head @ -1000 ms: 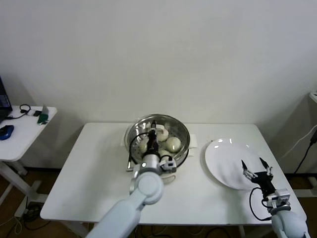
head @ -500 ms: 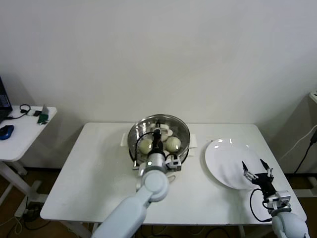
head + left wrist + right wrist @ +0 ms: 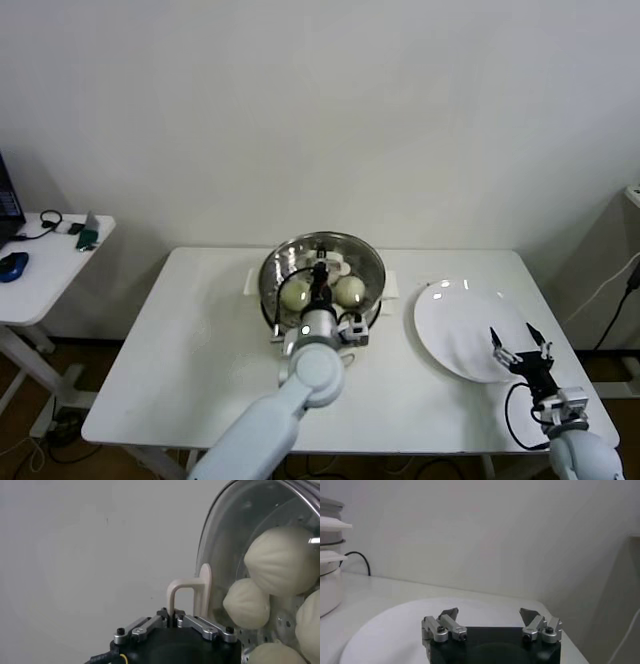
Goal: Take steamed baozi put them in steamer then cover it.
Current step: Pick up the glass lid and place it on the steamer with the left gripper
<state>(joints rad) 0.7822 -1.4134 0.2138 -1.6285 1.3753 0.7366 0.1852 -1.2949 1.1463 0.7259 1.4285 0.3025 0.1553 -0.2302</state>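
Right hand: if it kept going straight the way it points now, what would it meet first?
Probably nothing on the table. The right hand, open, points out low across the white plate, and beyond the plate's far rim only the bare wall shows. The steamer sits off to the side; depth is uncertain.

Left tool clamped, right tool spread.

The left gripper has swung the cover squarely over the steamer
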